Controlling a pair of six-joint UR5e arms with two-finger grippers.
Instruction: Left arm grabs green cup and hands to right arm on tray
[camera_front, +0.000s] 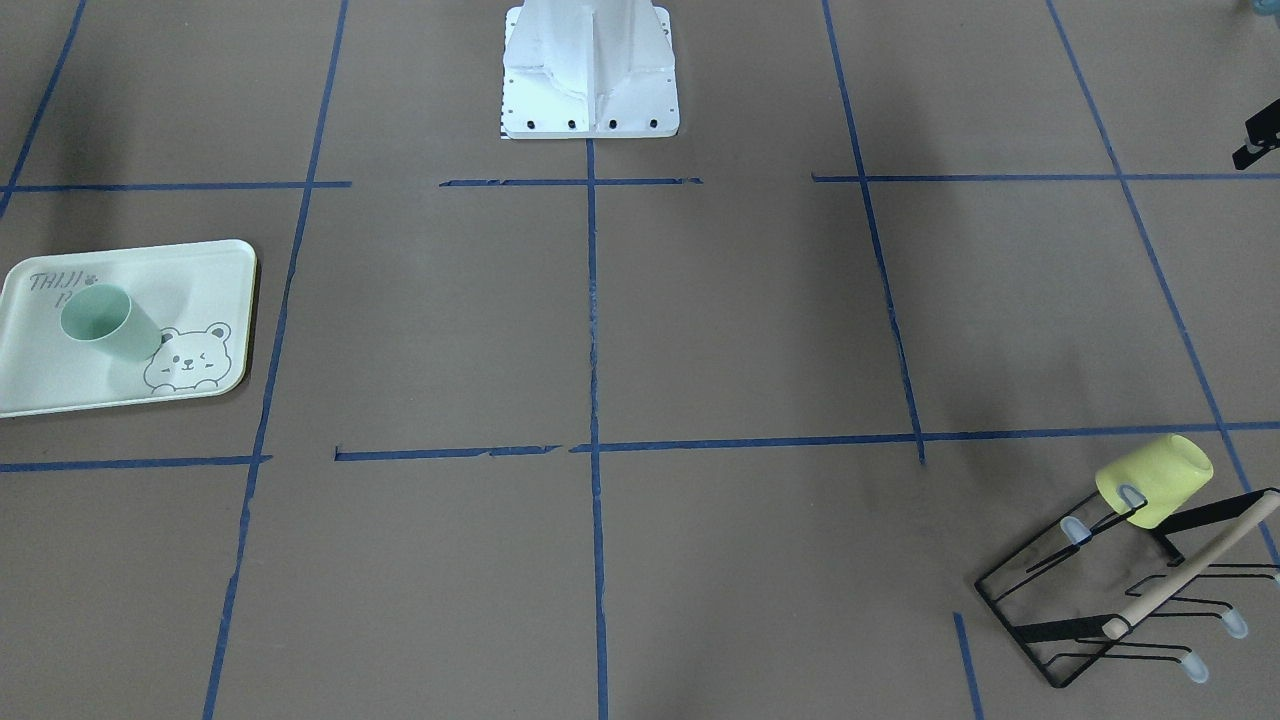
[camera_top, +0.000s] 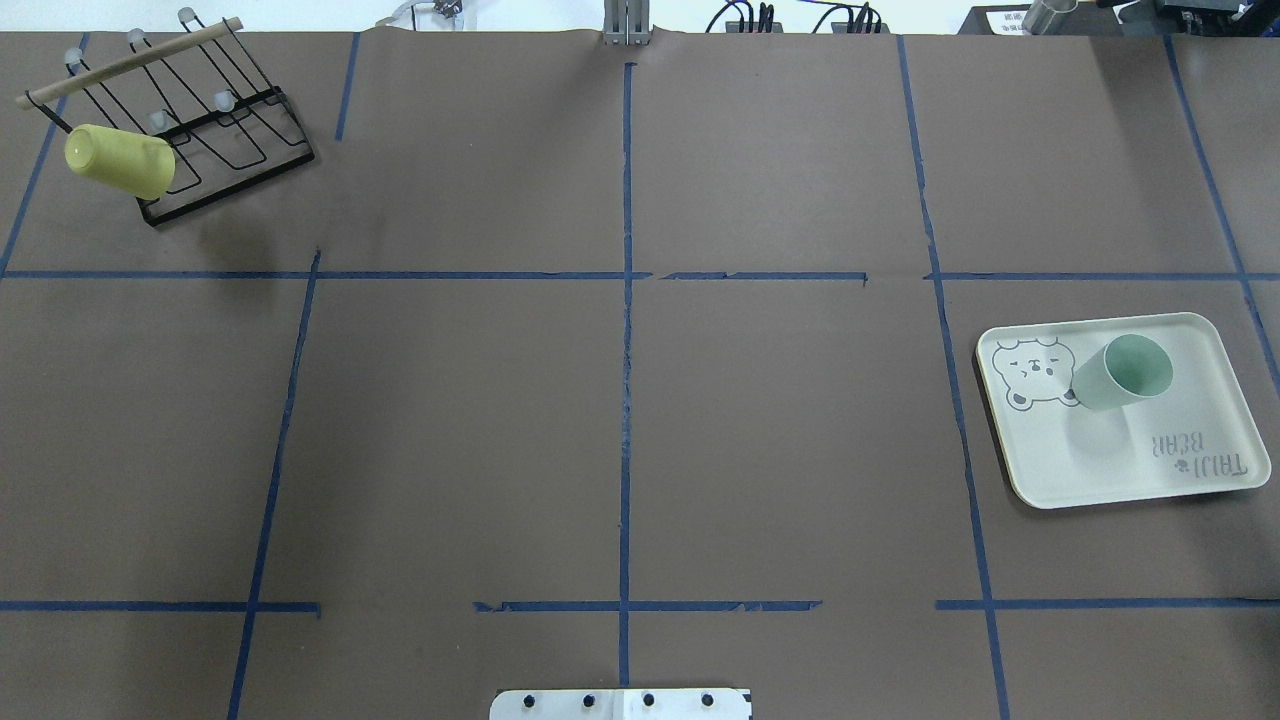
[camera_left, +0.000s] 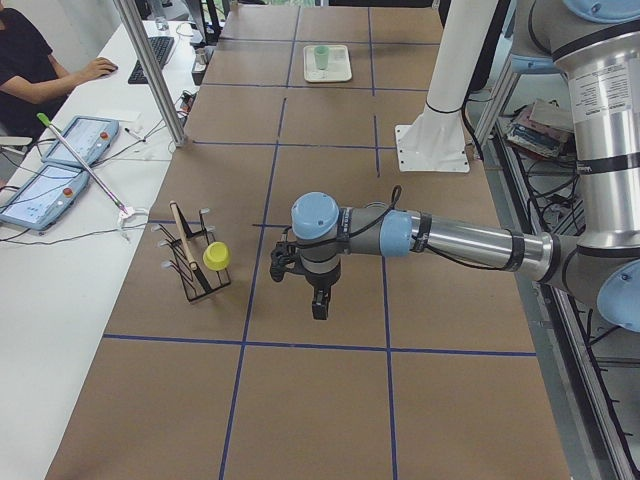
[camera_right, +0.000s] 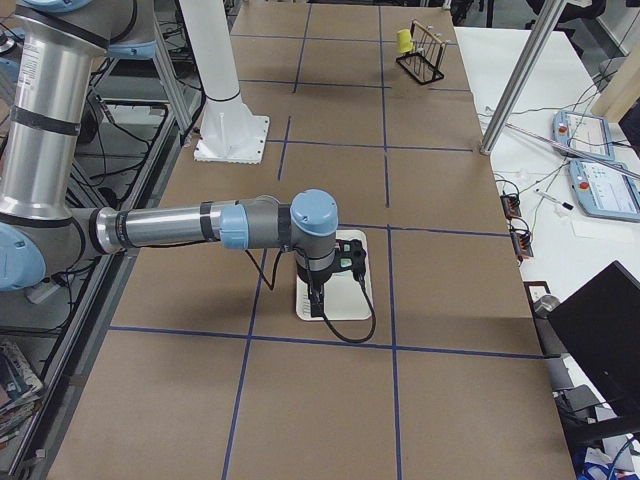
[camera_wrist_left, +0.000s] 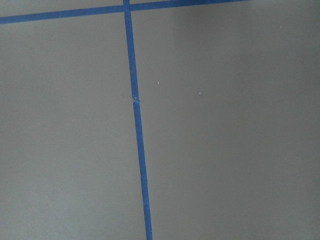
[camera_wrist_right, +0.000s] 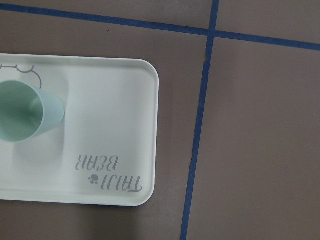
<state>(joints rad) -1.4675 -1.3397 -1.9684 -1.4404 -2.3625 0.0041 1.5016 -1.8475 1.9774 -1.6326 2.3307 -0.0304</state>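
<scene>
The green cup (camera_top: 1122, 372) stands upright on the tray (camera_top: 1120, 470) at the table's right end. It also shows in the front view (camera_front: 110, 322), in the right wrist view (camera_wrist_right: 25, 117) and far off in the left side view (camera_left: 320, 57). The right gripper (camera_right: 318, 300) hangs above the tray (camera_right: 300, 310), apart from the cup, which it hides there. The left gripper (camera_left: 318, 302) hangs above bare table beside the cup rack. Neither gripper shows in the overhead or wrist views, so I cannot tell whether they are open or shut.
A yellow cup (camera_top: 118, 160) hangs on a black wire rack (camera_top: 230, 140) with a wooden handle at the far left corner. The robot's white base (camera_front: 590, 70) stands at the near edge. Blue tape lines grid the brown table. A person sits at a side desk (camera_left: 30, 60).
</scene>
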